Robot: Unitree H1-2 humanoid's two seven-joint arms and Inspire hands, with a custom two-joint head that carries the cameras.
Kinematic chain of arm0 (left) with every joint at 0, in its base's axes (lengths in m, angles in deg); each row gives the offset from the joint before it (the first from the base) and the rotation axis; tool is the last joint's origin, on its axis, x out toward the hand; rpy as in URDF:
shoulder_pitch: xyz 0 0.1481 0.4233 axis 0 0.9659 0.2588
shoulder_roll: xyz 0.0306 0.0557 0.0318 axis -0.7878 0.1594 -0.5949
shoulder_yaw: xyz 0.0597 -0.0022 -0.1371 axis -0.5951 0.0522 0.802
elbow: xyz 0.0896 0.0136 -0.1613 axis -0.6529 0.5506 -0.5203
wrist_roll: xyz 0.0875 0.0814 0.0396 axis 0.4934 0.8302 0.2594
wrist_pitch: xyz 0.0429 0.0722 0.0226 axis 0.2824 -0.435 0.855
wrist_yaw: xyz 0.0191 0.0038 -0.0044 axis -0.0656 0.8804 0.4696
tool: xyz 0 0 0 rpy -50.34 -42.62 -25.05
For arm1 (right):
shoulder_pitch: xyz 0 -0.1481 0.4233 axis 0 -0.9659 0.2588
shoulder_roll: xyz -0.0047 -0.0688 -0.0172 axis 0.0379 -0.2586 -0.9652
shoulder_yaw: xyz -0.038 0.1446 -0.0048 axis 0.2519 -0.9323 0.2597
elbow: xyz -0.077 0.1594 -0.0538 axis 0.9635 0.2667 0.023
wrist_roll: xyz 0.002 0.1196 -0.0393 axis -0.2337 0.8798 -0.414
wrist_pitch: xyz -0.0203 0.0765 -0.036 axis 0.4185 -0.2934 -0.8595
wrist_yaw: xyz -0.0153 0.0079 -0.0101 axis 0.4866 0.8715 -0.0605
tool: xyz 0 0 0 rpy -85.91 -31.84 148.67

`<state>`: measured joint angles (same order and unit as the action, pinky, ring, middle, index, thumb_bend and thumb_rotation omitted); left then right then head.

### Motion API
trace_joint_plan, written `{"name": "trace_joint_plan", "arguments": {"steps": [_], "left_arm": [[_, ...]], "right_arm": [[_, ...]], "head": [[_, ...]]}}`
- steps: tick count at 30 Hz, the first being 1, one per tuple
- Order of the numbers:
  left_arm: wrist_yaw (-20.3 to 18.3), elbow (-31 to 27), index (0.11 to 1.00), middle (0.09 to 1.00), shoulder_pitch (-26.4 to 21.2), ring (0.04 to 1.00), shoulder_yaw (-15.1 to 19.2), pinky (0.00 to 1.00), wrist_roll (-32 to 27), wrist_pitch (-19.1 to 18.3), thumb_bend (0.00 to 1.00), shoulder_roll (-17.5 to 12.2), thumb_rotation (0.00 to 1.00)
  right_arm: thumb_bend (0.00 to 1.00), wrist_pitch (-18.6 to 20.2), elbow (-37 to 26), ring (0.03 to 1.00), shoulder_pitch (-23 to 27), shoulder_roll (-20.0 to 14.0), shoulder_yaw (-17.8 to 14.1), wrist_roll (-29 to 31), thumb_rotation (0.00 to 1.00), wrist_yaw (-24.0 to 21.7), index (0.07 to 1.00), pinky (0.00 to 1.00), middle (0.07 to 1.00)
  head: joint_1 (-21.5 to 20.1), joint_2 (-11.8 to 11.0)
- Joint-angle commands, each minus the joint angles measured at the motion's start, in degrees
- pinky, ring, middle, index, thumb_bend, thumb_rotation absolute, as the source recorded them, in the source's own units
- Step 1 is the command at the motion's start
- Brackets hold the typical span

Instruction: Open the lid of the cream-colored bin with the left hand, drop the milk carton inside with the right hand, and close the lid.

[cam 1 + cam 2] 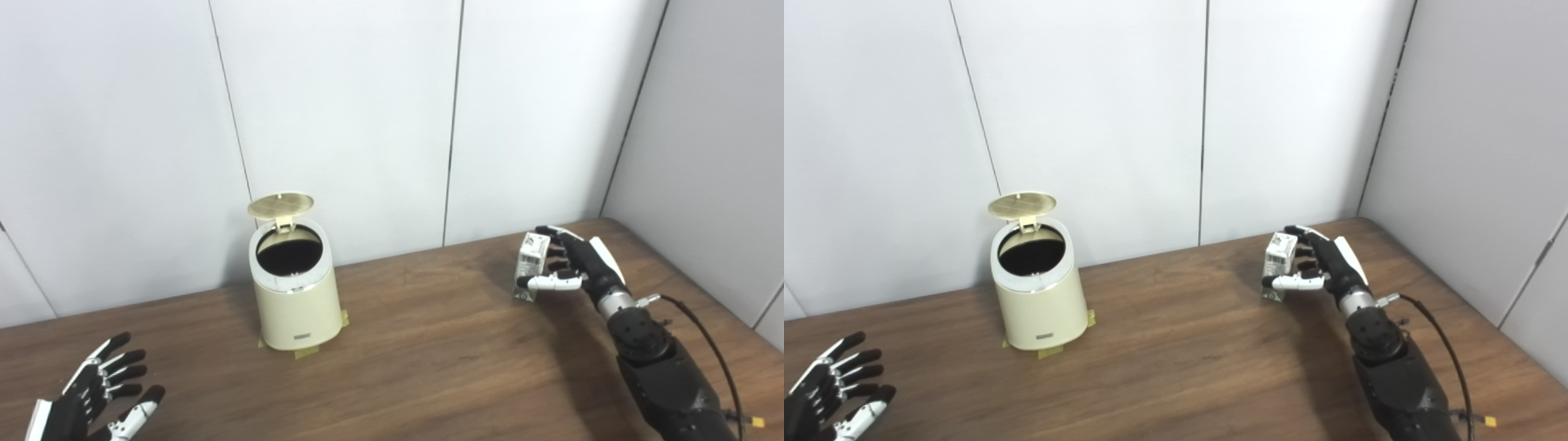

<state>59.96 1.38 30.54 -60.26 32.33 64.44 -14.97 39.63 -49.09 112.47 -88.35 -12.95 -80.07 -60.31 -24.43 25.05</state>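
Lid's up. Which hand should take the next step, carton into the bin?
Right. The right hand is already closing around the milk carton. The left hand is open, low at the near edge, empty. The bin stands with its lid raised.

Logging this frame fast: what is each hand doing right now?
Left hand: open, holding nothing, low near the table edge.
Right hand: closing around the milk carton, which is upright.

On the table (429, 343), the bin (297, 300) stands left, the milk carton (530, 264) well apart to its right.
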Motion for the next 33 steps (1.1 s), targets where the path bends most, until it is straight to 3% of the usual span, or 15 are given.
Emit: {"name": "trace_joint_plan", "arguments": {"steps": [1, 5, 15, 21, 22, 24, 27, 33], "left_arm": [[0.25, -2.62, 0.877, 0.783, -1.27, 0.737, 0.32, 0.67, -0.25, -0.07, 0.58, -0.59, 0.16], [0.13, -3.17, 0.880, 0.782, -1.08, 0.734, 0.31, 0.66, -0.22, -0.57, 0.56, -0.62, 0.14], [-0.05, -4.11, 0.886, 0.784, -0.79, 0.738, 0.37, 0.68, -0.57, -1.40, 0.54, -0.51, 0.11], [-0.31, -4.91, 0.886, 0.796, -0.51, 0.744, 0.20, 0.67, -0.54, -2.02, 0.51, -0.45, 0.05], [-0.33, -4.93, 0.887, 0.798, -0.50, 0.746, 0.14, 0.66, -0.43, -1.95, 0.51, -0.47, 0.02], [0.05, -5.01, 0.884, 0.793, -0.53, 0.742, -0.21, 0.68, 1.13, -1.84, 0.51, -0.69, 0.06], [0.32, -4.91, 0.873, 0.782, -0.68, 0.728, -0.38, 0.68, 2.18, -1.30, 0.51, -0.72, 0.12], [-0.08, -4.58, 0.874, 0.779, -0.70, 0.723, -0.11, 0.68, 1.45, -1.22, 0.50, -0.62, 0.13]], "right_arm": [[0.89, -4.14, -0.42, 0.705, 2.92, -1.60, -0.32, -0.15, 0.18, 1.87, 0.783, 0.61, 0.791], [0.88, -4.01, -0.11, 0.678, 3.04, -1.40, 0.72, -1.78, 0.21, 3.17, 0.777, 0.59, 0.757], [0.85, -3.64, 0.12, 0.651, 3.19, -0.30, 1.21, -2.62, 0.15, 5.77, 0.743, 0.58, 0.708], [0.78, -9.62, 4.70, 0.519, 4.31, -0.48, 1.72, -7.05, 0.07, 14.24, 0.619, 0.45, 0.578], [0.63, -9.74, 5.00, 0.472, 4.46, -0.20, 1.45, -7.25, 0.11, 15.48, 0.542, 0.40, 0.532], [0.55, -10.46, 6.09, 0.413, 4.81, 0.13, 1.28, -7.65, 0.03, 17.79, 0.528, 0.34, 0.459], [0.53, -11.34, 7.23, 0.350, 5.11, 0.55, 1.22, -8.02, 0.00, 20.55, 0.516, 0.29, 0.425], [0.52, -12.40, 8.74, 0.294, 5.44, 0.99, 2.11, -9.86, 0.00, 25.04, 0.519, 0.25, 0.406]], "head": [[0.00, 0.28], [0.02, 0.27], [0.03, 0.64], [-0.07, 0.84], [-0.02, 0.88], [0.00, 0.94], [0.03, 1.05], [-0.03, 1.09]]}}
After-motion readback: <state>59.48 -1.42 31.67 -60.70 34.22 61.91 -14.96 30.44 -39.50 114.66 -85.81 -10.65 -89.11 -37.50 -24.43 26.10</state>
